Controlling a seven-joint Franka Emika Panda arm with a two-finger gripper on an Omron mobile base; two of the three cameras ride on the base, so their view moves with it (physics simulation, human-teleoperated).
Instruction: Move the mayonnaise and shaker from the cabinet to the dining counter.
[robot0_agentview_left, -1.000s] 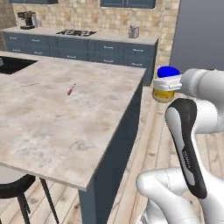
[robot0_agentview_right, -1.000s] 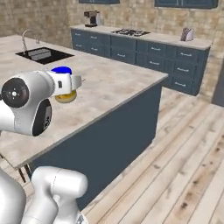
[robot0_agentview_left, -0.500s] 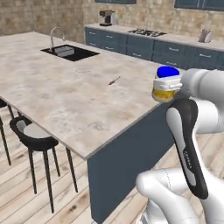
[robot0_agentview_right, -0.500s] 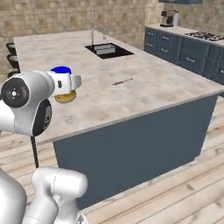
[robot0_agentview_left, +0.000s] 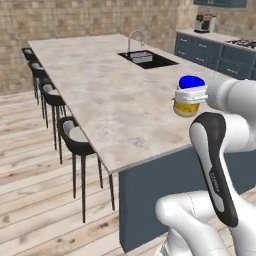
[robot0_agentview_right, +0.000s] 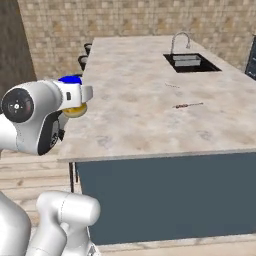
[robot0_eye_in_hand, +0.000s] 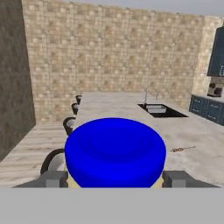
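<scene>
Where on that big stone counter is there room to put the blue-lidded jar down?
The dining counter is bare between its stool-side edge and the sink, and along the near end. A small utensil lies nearer the sink. The gripper holds the mayonnaise.

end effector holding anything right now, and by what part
Yes: the end effector holds the mayonnaise, fingers clamped on the jar's sides just below its blue lid.

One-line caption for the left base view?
End effector holds the mayonnaise above the dining counter edge.
</scene>
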